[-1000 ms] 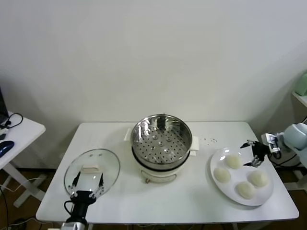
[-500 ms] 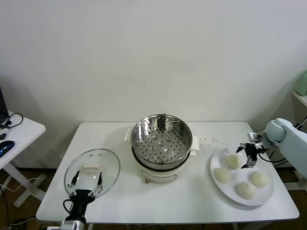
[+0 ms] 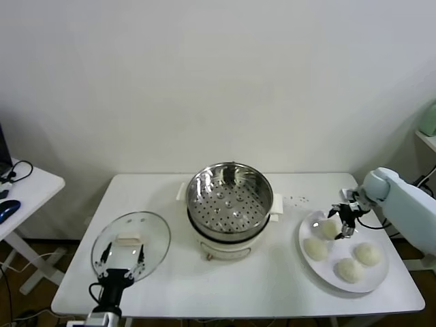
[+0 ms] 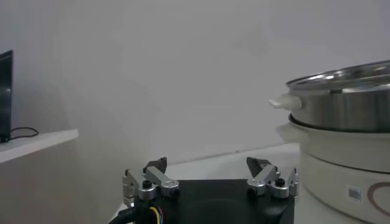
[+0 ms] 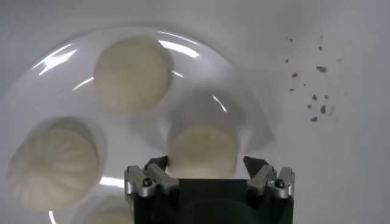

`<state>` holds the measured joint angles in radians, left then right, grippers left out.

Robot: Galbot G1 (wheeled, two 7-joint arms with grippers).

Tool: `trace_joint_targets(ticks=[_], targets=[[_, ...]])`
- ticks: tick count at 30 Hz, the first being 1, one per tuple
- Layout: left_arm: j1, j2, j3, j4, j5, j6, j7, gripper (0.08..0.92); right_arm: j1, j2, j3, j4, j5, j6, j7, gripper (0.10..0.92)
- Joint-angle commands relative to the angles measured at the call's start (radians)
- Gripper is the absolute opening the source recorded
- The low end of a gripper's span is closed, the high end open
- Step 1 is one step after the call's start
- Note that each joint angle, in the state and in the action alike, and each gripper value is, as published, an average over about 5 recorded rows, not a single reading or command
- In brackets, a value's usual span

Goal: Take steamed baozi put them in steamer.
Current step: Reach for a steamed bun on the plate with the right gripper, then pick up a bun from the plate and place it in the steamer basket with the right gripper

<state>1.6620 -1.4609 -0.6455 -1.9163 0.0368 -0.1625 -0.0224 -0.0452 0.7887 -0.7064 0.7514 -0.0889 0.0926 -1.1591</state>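
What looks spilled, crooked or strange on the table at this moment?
Only small dark crumbs lie scattered on the white table, between the steamer and the plate of baozi. The glass lid lies flat. Nothing else stands out.

Right claw (image 3: 340, 221) over plate (image 3: 310, 227), jaws spread, straddling rear baozi (image 5: 203, 150); neighbouring buns (image 5: 131, 75) close beside, narrow gaps. Bare desk (image 3: 293, 272) strip between plate and steamer (image 3: 229, 194), passable. Steamer mouth uncovered, basket empty, raised rim stands above desk. Glass lid (image 3: 131, 238) lies flat front left, left claw (image 3: 122, 259) above its near edge.
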Motion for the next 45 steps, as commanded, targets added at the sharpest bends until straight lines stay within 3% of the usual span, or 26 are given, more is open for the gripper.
trace_joint_targets(ticks=[1,9,17,28,39,45], targets=[[-0.001,-0.001,-0.001,0.003,0.001,0.000,-0.003,0.823,0.006,0.016,-0.005,-0.017,-0.007,0.001,-0.001,0.823],[0.000,-0.002,-0.001,0.004,0.001,0.000,-0.006,0.823,-0.001,0.014,0.006,-0.017,-0.009,0.001,0.016,0.819],[0.003,-0.002,-0.002,0.000,0.001,-0.002,-0.010,0.823,-0.009,0.008,0.016,-0.009,-0.002,0.001,0.031,0.733],[0.008,-0.003,-0.004,-0.003,-0.001,-0.005,-0.014,0.823,0.026,-0.023,-0.016,0.051,0.050,-0.005,0.038,0.696],[0.008,-0.002,0.003,-0.006,0.007,0.002,-0.010,0.823,0.517,-0.043,-0.379,0.254,0.218,0.018,-0.012,0.701],[0.014,-0.005,0.009,-0.008,0.013,0.001,-0.007,0.823,0.726,0.049,-0.517,0.372,0.191,0.105,-0.031,0.704]])
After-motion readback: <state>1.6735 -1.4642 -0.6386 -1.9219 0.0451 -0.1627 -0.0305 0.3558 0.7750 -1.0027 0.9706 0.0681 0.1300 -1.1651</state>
